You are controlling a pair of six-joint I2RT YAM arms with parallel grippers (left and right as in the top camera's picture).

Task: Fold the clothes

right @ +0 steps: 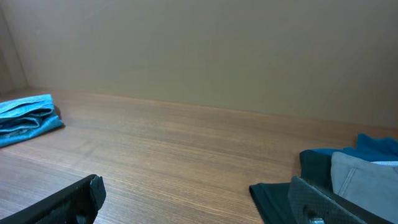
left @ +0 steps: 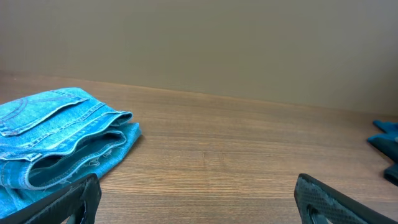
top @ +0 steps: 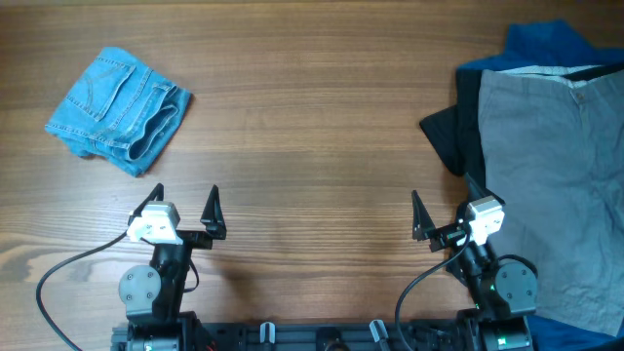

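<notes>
Folded light-blue denim shorts (top: 119, 109) lie at the far left of the table; they also show in the left wrist view (left: 56, 134) and far left in the right wrist view (right: 28, 118). A pile of unfolded clothes sits at the right: grey shorts (top: 551, 166) on top, a black garment (top: 451, 132) under them, a blue one (top: 546, 44) behind. My left gripper (top: 185, 207) is open and empty near the front edge, right of the denim. My right gripper (top: 444, 210) is open and empty, its right finger at the pile's left edge (right: 280, 199).
The wooden table (top: 312, 127) stretches bare between the denim and the pile. A plain beige wall (left: 205, 43) stands behind the table's far edge. Cables (top: 68, 268) run from both arm bases at the front.
</notes>
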